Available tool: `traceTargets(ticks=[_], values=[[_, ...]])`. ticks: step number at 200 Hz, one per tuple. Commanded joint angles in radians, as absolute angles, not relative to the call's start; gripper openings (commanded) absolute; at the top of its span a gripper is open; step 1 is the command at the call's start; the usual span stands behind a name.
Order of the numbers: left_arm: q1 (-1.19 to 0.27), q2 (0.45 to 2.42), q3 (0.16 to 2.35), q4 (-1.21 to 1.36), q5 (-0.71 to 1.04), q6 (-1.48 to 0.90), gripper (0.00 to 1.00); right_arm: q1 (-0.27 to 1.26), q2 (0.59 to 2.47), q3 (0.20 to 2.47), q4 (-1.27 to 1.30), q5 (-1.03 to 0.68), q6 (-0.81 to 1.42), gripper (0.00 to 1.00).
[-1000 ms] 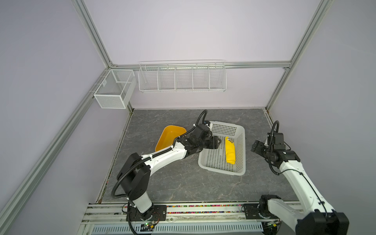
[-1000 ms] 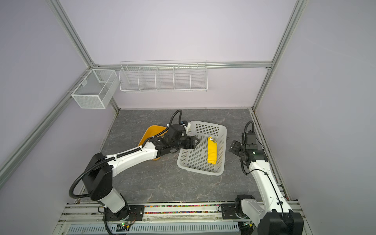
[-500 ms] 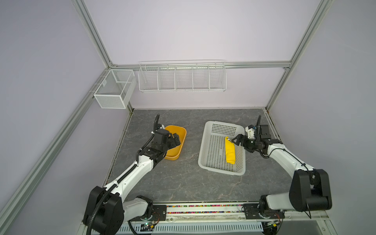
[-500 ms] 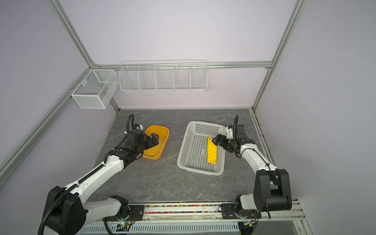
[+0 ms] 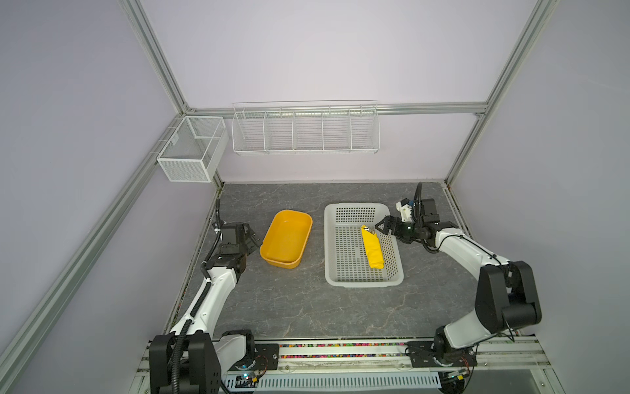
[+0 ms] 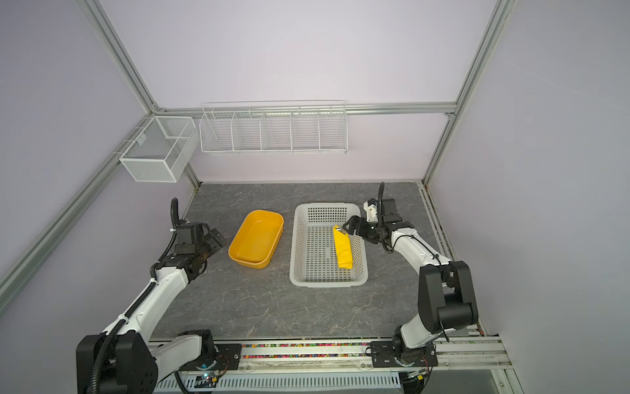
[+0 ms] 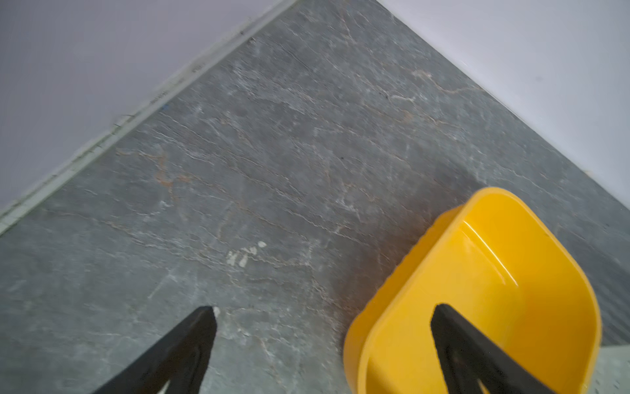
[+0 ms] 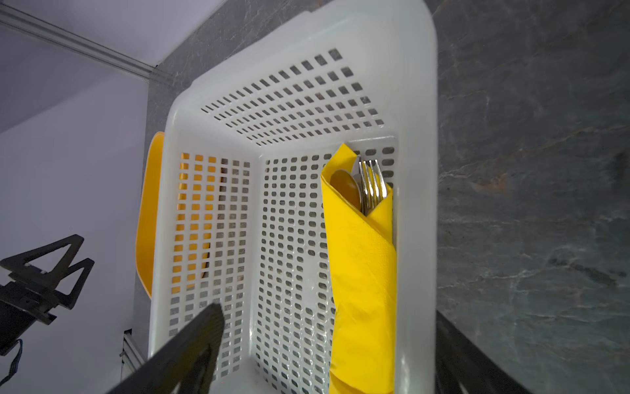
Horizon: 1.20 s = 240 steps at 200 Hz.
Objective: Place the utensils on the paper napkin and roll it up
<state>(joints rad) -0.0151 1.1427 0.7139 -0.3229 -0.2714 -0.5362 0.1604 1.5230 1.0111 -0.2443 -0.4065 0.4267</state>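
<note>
Inside basket [image 8: 420, 102], yellow napkin [image 8: 362, 273] around utensils [image 8: 372, 184]

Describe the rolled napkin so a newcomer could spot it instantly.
On the grey table, right of the orange-yellow tub, sits a white perforated basket. Along its right wall lies the paper napkin: bright yellow, rolled slim, utensils poking from its far end.

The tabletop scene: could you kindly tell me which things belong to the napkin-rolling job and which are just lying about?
Job: paper napkin, rolled around the utensils; fork and spoon showing.
Lying about: white perforated basket holding the roll; empty yellow tub; wire rack; mesh box.
</note>
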Motion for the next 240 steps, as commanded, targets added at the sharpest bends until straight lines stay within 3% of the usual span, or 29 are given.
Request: traceTargets(ticks=[1,25,48,60,74,112,139,166,180,203,222,240], values=[[0.009,1.181,0.74,-0.316,-0.495,-0.515,0.99,0.146,1.352,0.989,-0.158,-0.254,0.312,0.95],[0.009,1.215,0.738,-0.241,-0.612,-0.466,0.99,0.124,1.255,0.956,-0.132,0.061,0.139,0.96],[0.009,1.23,0.629,0.027,-0.596,-0.301,1.0,0.112,1.22,0.672,0.301,0.355,-0.059,0.99],[0.009,1.248,0.59,0.135,-0.583,-0.234,1.0,0.092,1.248,0.595,0.432,0.418,-0.109,0.99],[0.009,1.275,0.579,0.197,-0.547,-0.187,1.0,0.07,1.274,0.574,0.414,0.402,-0.097,0.99],[0.009,1.342,0.515,0.417,-0.354,-0.139,1.0,-0.003,1.281,0.436,0.701,0.187,-0.001,0.99],[0.009,1.385,0.428,0.671,-0.338,-0.133,1.0,-0.012,1.298,0.47,0.608,0.057,0.001,0.92],[0.008,1.41,0.404,0.731,-0.171,-0.083,1.0,0.0,1.299,0.401,0.653,0.17,-0.002,0.94],[0.008,1.459,0.384,0.802,-0.105,-0.052,1.0,0.0,1.319,0.371,0.693,0.145,-0.012,0.95],[0.008,1.556,0.336,1.024,-0.135,-0.056,0.99,0.0,1.4,0.301,0.911,0.111,-0.025,0.95],[0.006,1.517,0.369,0.893,-0.198,-0.083,1.0,0.003,1.482,0.277,1.028,0.084,-0.037,0.95],[0.005,1.526,0.363,0.92,-0.203,-0.08,0.99,0.009,1.554,0.262,1.144,0.154,-0.027,0.97]])
